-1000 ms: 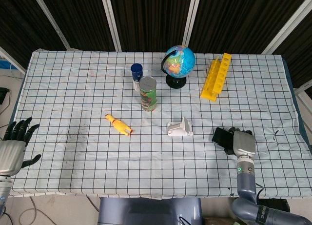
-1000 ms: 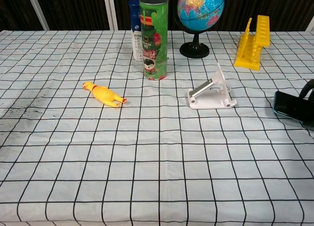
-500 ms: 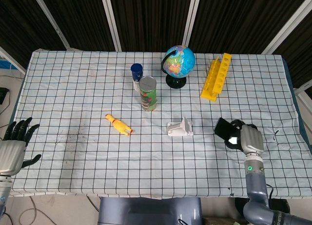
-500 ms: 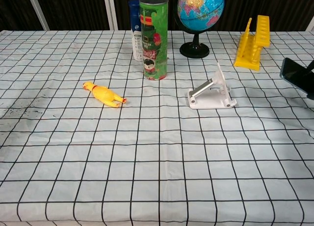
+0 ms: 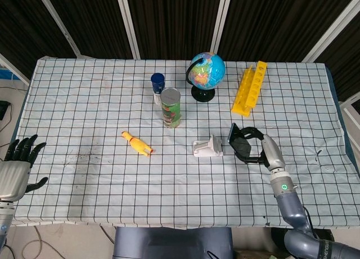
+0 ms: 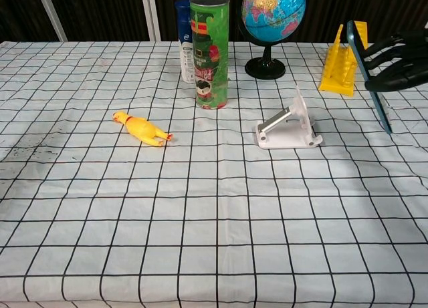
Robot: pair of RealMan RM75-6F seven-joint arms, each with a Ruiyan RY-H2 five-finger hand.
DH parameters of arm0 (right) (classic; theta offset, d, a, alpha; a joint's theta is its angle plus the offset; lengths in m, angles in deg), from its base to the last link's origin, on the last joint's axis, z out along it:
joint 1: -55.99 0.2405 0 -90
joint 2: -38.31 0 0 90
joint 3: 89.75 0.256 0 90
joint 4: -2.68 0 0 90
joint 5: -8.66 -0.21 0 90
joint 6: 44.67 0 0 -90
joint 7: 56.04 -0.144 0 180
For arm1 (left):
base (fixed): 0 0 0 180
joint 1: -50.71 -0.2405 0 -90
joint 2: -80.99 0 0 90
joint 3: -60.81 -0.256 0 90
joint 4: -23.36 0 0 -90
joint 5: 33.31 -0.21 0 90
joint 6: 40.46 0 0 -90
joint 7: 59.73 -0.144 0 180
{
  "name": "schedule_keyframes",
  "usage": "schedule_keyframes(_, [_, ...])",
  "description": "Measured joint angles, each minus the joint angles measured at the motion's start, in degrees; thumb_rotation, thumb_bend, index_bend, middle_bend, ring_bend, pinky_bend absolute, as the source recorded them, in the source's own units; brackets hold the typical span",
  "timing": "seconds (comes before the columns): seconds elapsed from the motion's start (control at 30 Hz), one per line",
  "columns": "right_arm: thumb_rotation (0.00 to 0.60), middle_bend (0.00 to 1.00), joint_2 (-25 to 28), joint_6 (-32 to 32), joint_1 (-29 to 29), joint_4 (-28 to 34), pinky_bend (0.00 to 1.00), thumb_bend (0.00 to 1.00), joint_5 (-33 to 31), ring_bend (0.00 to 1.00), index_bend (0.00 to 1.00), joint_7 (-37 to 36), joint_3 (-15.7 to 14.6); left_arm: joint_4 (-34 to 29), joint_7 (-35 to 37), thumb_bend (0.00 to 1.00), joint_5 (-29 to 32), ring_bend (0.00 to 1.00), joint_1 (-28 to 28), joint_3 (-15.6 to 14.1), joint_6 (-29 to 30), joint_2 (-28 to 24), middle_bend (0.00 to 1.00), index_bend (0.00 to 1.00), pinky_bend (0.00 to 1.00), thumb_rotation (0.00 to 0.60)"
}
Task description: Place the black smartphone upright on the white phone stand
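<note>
While our right robot hand (image 5: pixel 260 151) grasps the black smartphone (image 6: pixel 368 76) off the desk (image 5: pixel 84 118), holding it nearly upright with a slight tilt, it hangs just to the right of the white phone stand (image 6: pixel 288 125), clear of it. Our left robot hand (image 5: pixel 16 170) sits at the desk's near left edge, released, fingers spread and holding nothing. Behind the stand we see a green can (image 6: pixel 210 51), a globe (image 6: pixel 271 14) and a yellow rack (image 6: pixel 344 57); a rubber chicken (image 6: pixel 142 128) lies to the left.
</note>
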Motion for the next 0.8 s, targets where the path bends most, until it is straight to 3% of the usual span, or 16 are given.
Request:
schedule_keyframes(0.37, [0.6, 0.68, -1.5, -9.9, 5.0, -6.9, 0.18, 0.39, 6.9, 0.45, 0.75, -15.3, 3.0, -0.5, -1.4, 0.1, 0.8, 0.0, 0.8, 0.5, -1.1, 0.2, 0.0, 0.16, 0.0, 0.6])
schedule_keyframes(0.8, [0.6, 0.68, -7.6, -5.9, 8.0, -15.8, 0.18, 0.39, 14.4, 0.45, 0.75, -22.3, 2.5, -0.6, -1.4, 0.1, 1.1, 0.0, 1.1, 0.5, -1.5, 0.1, 0.0, 0.16, 0.0, 0.6])
